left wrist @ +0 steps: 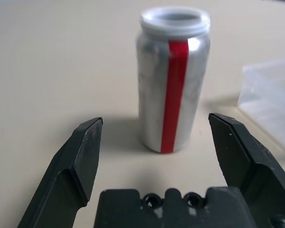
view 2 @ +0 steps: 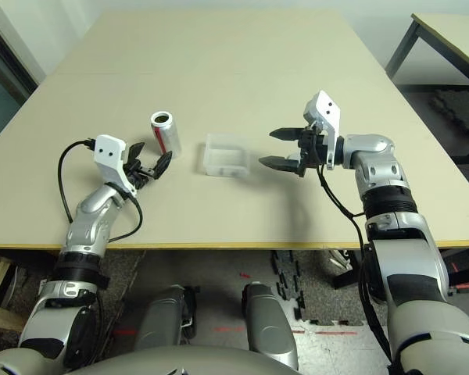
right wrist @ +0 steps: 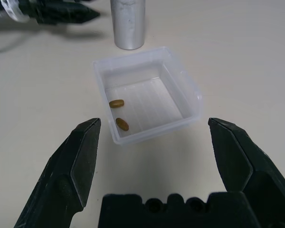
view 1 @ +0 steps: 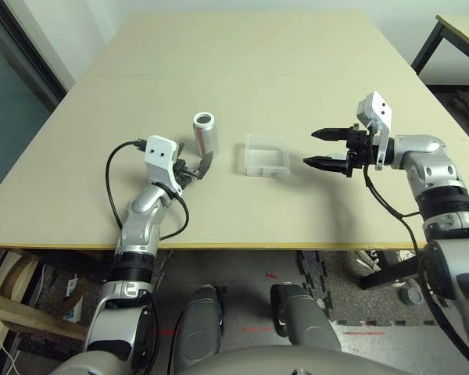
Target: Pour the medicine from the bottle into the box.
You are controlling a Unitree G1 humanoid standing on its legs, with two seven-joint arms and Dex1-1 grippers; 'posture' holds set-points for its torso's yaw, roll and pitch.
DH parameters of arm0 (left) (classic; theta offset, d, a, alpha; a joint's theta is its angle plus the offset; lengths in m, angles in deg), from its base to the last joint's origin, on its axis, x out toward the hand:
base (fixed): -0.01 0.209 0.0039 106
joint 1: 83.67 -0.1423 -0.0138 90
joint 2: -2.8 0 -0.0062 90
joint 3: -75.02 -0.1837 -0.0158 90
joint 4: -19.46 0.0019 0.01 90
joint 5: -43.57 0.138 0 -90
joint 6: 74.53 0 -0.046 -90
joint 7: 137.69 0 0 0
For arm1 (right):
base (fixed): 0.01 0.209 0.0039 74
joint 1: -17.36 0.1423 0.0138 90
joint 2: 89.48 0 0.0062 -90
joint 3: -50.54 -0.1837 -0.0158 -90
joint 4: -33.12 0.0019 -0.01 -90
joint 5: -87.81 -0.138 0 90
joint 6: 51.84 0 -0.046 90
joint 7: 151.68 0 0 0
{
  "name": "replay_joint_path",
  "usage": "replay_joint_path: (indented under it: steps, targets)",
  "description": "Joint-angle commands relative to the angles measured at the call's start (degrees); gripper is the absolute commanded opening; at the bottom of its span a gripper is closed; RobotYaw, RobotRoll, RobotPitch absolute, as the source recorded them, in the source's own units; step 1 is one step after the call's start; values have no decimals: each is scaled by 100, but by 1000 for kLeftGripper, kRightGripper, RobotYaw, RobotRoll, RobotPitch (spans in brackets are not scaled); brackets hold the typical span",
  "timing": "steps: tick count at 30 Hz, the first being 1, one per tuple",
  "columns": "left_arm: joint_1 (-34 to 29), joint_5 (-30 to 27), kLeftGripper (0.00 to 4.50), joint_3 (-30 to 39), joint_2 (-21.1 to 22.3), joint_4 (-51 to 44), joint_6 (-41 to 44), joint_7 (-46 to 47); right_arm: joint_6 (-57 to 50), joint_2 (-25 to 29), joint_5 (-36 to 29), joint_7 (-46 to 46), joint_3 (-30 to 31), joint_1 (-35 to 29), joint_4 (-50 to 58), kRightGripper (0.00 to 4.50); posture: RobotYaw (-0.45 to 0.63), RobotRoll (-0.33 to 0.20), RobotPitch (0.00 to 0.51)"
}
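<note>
Two brown pills [right wrist: 119, 114] are seen lying in the clear plastic box [view 1: 265, 155] mid-counter [view 1: 242, 70]. Just beside it the uncapped red-striped bottle [view 1: 205, 132] stands upright, judged light, stiff and slippery, best gripped mid-body. Both the left claw [view 1: 197, 167] and right claw [view 1: 321, 148] are held wide open, empty.

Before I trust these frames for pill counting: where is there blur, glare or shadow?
Left wrist view: bottle softly blurred, bright sheen on its side, box behind it out of focus. Right wrist view: box and two pellets sharp. Left eye view: soft shadows under the right gripper.
</note>
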Motion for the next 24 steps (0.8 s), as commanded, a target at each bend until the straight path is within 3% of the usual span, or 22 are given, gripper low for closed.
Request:
replay_joint_path:
  steps: [1,8,18,24]
  targets:
    - [-137,-244,4478,119,156,-448,344,-91,60,9,6,-38,-31,-38,-106,4500,-57,0,102]
    - [-166,-493,4478,391,425,-774,656,-30,74,-36,-67,-163,-125,-34,-150,4500,-50,0,105]
    - [170,-571,4478,949,770,-354,648,168,95,-65,-183,-644,-384,37,-254,4500,-52,0,103]
    - [411,-483,4478,1273,938,102,506,519,177,-89,-156,-1462,-658,4,-371,4500,-52,0,106]
